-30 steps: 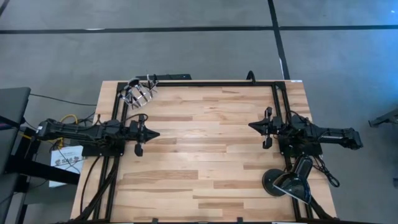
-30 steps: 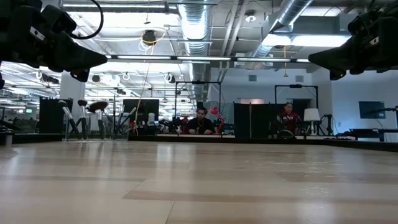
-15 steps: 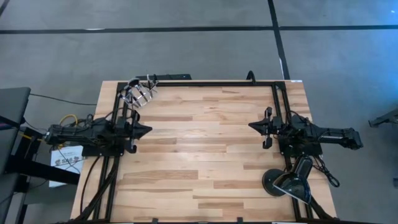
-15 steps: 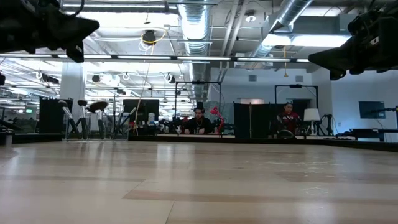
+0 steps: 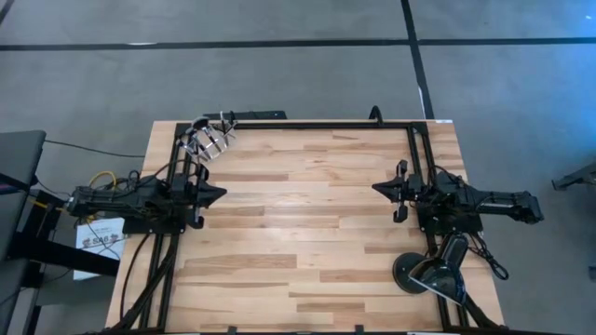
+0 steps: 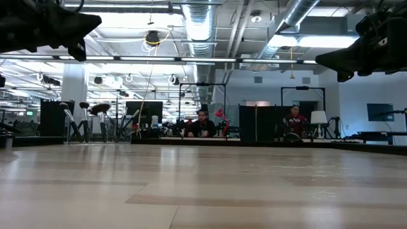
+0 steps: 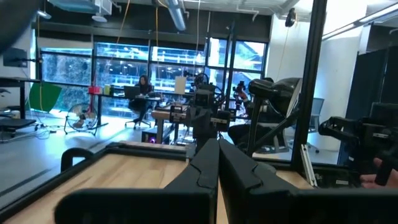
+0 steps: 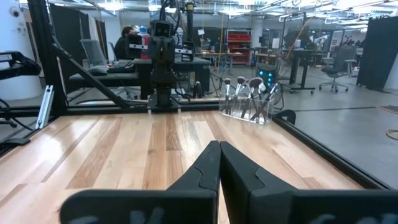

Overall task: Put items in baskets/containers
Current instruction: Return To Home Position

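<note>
Both arms are tucked back at opposite sides of the table [image 5: 307, 233], and the job looks finished. The left gripper [image 5: 220, 194] points toward the table's middle with its two fingers [image 7: 202, 171] pressed together on nothing. The right gripper [image 5: 376, 189] faces it from well apart, also clenched and empty, as its own wrist view shows.

The clear cup [image 5: 207, 140] stands near the left gripper, off to its left flank and a little behind its tip, at the table's corner by the black frame rail [image 5: 307, 125]. From the right gripper it lies far ahead and to the right. The brushes [image 8: 247, 93] stand in it, heads up and splayed. I see no loose brush on the boards, though one so thin might escape the overhead view.

The risk now is the cup itself. It looks light and top-heavy with brushes leaning outward, so a sideways swing of the left arm as it settles could clip them and tip the whole lot. The lamp [image 5: 428, 272] behind the right gripper is less exposed.
</note>
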`<state>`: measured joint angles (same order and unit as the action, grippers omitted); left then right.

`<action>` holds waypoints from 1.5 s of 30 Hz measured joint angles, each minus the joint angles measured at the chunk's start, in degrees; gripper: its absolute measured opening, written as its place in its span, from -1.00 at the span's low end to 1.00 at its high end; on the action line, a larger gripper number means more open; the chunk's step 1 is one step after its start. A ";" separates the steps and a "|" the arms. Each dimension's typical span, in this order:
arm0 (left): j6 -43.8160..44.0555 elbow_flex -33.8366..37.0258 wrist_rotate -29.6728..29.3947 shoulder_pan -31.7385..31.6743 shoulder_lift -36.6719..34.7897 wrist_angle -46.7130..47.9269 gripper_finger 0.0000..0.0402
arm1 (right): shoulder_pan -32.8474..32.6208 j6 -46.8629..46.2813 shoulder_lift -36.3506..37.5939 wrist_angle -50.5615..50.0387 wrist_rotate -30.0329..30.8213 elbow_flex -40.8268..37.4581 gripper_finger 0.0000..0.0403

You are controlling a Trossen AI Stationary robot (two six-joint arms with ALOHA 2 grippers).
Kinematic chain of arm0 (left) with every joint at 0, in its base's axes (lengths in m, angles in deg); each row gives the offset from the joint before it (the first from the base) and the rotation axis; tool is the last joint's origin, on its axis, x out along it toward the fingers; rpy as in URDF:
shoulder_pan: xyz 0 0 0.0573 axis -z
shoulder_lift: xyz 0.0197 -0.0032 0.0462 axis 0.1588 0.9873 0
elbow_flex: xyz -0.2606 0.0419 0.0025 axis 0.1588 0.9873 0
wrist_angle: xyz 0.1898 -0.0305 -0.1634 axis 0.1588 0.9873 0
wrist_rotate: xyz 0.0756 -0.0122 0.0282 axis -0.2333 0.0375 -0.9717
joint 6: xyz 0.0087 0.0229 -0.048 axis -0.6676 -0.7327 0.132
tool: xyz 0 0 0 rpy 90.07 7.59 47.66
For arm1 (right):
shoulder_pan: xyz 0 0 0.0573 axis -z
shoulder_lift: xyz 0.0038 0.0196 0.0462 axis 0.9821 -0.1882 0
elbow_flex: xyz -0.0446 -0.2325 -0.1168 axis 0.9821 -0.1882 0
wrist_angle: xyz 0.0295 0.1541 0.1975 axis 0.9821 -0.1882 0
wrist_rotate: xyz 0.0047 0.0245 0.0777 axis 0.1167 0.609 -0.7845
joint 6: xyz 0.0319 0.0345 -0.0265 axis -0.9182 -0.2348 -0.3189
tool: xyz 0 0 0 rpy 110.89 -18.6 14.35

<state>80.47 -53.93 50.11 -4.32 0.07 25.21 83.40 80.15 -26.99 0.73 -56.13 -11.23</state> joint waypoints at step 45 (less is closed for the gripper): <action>0.00 0.02 0.00 0.02 11.72 -0.28 -0.97 | 0.00 0.01 0.00 -0.01 0.02 -0.01 -1.00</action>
<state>80.47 -53.91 50.11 -4.30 11.80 24.93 83.40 80.16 -26.99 0.71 -56.11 -11.24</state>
